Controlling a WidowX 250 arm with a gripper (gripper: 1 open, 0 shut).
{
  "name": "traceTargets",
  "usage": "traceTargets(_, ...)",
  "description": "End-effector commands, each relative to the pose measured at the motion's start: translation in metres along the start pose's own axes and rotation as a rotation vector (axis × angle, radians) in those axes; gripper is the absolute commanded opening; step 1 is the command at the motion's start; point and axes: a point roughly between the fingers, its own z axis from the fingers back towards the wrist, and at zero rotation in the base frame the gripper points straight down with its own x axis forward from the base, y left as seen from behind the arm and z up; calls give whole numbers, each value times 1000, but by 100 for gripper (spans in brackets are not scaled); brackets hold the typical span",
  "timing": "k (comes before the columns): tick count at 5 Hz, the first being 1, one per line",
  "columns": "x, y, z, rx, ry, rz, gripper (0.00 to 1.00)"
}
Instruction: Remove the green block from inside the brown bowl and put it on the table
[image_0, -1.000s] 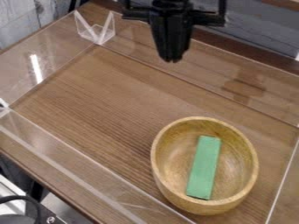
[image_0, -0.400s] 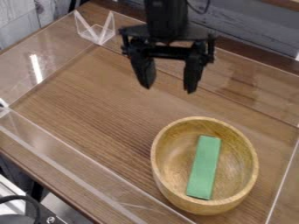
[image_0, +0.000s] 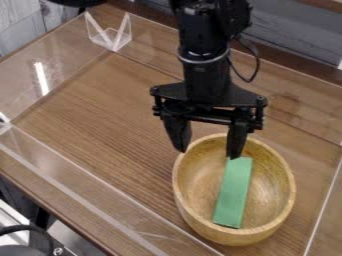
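Presently we find the brown bowl (image_0: 235, 194) standing on the table (image_0: 107, 110) toward its near right part, upright, its thick rim intact all round. Inside it lies the green block (image_0: 235, 193), flat on the bowl's floor, its long axis running from the far rim toward the near rim with a slight lean; we see nothing else in the bowl. We note the gripper (image_0: 209, 140) pointing straight down above the far edge of the bowl, its two dark fingers (image_0: 178, 130) spread wide apart and empty. One finger hangs over the table just outside the bowl's far left rim; the other hangs over the bowl's interior, its tip close above the far end of the block. Whether that tip touches the block we cannot tell from this single view. Nothing is grasped. The table is bordered by low clear walls (image_0: 54, 160), and a small clear folded piece (image_0: 110, 33) stands at the far left corner, well apart from the bowl.
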Motion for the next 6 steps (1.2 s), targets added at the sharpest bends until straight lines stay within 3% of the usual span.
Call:
traceTargets(1,0,-8,1,-22,-44,-11,100)
traceTargets(6,-11,-40,-70,-30,-57,-5,100)
